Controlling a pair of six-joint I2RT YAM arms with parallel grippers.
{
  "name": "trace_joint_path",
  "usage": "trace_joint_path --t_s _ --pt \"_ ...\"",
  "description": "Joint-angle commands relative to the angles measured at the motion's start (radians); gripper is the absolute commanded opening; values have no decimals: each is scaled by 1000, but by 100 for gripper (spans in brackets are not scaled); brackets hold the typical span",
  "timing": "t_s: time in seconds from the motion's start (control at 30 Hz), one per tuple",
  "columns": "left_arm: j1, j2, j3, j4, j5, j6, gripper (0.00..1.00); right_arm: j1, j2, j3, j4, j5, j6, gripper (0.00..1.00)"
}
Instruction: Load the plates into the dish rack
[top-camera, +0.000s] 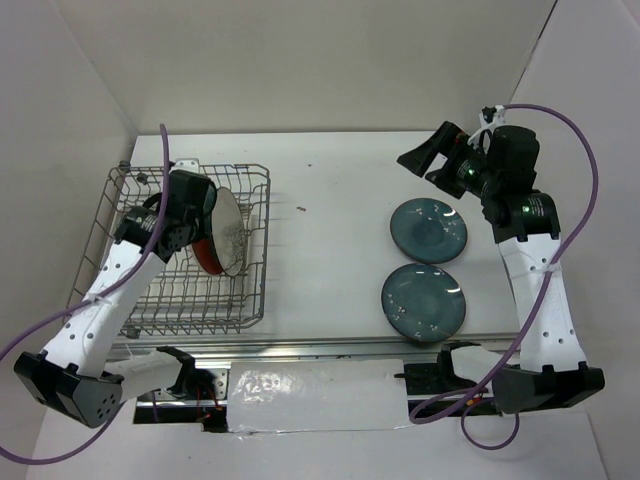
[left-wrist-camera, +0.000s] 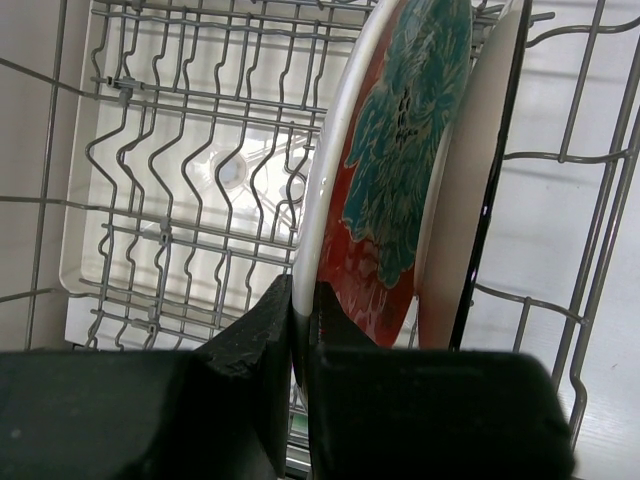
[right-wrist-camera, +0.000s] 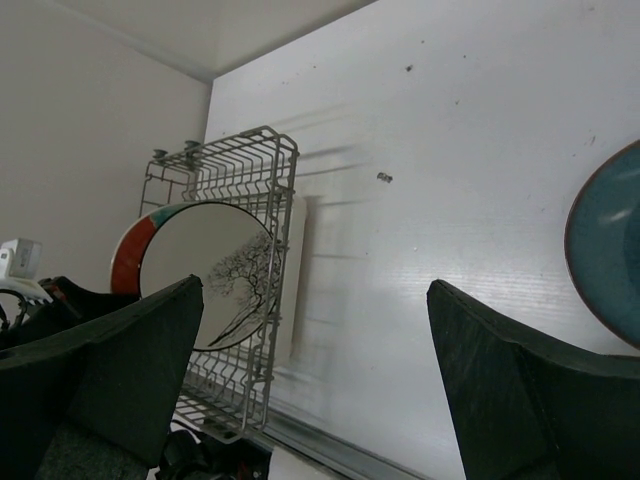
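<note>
The grey wire dish rack (top-camera: 150, 300) stands at the left. My left gripper (top-camera: 193, 212) is inside it, shut on the rim of the red plate with teal flowers (top-camera: 207, 260), which stands on edge. In the left wrist view the jaws (left-wrist-camera: 302, 335) pinch the red plate's (left-wrist-camera: 400, 170) white rim. The cream plate (left-wrist-camera: 470, 200) stands upright right beside it, also seen from above (top-camera: 232, 232). Two dark teal plates lie flat on the table at the right, one farther (top-camera: 428, 230) and one nearer (top-camera: 423, 300). My right gripper (top-camera: 425, 158) is open and empty, above the table behind the far teal plate.
The right wrist view looks across the table at the rack (right-wrist-camera: 240, 165), the cream plate (right-wrist-camera: 225, 270), the red plate's edge (right-wrist-camera: 132, 255) and part of a teal plate (right-wrist-camera: 610, 250). White walls enclose the table. A metal rail (top-camera: 320, 345) runs along the near edge.
</note>
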Motion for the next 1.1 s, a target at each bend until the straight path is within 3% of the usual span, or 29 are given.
trace_joint_path --t_s 0.0,0.2,0.73,1.07 --pt "-24 -8 73 63 -86 -43 0 2 -40 -25 -11 27 3 100" --pt "-47 3 98 22 -120 -80 0 0 -53 -33 -28 43 -6 100" --pt "-50 -11 79 91 -72 3 0 0 -44 -100 -15 47 -26 100" --pt "-53 18 97 126 35 14 2 2 -35 -90 -21 53 -33 100"
